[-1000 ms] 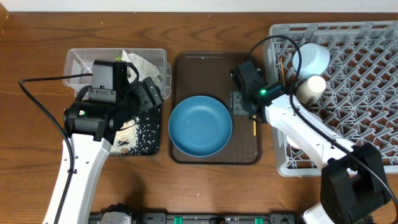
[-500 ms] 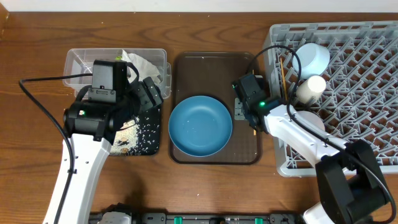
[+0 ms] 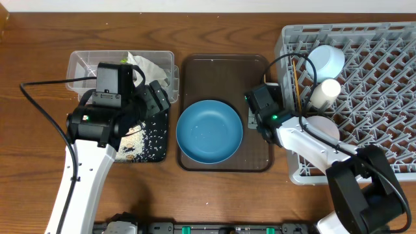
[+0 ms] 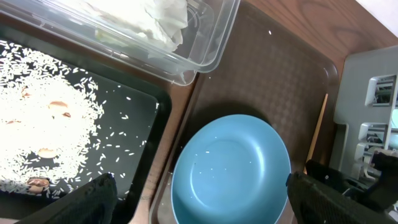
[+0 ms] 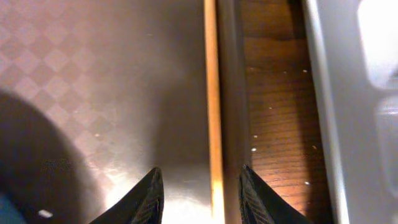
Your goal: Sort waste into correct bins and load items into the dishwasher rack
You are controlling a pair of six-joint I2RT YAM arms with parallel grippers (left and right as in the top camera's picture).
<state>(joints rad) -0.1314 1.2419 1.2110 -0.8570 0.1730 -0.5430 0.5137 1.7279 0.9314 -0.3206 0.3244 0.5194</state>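
Right wrist view: the right hand (image 5: 199, 186) hangs low over the brown serving tray (image 5: 93, 74). Its two fingers stand part open, one on each side of a thin wooden chopstick (image 5: 213, 93), and a gap shows between the left finger and the stick, so nothing is grasped. The chopstick lies on the tray, tight along its right rim. Past the rim comes a strip of bare wooden counter (image 5: 273, 124), then the grey wall of the dishwasher rack (image 5: 348, 124).

From the left wrist camera, the left hand (image 4: 205, 202) is fully released, its fingers spread wide and empty to the left of the wide blue dish (image 4: 230, 168). The dish sits on the near part of the brown tray. To its left the black tray (image 4: 140, 118) holds the loose white rice (image 4: 43, 130). Just beyond that tray, the clear tub (image 4: 205, 56) holds the crumpled napkin (image 4: 158, 18).

Overhead, the rack fills the right side of the counter. In it are a light-blue bowl (image 3: 325, 60), a white cup (image 3: 324, 92) on its side, a pinkish-white bowl (image 3: 322, 127) and a second chopstick (image 3: 296, 81).
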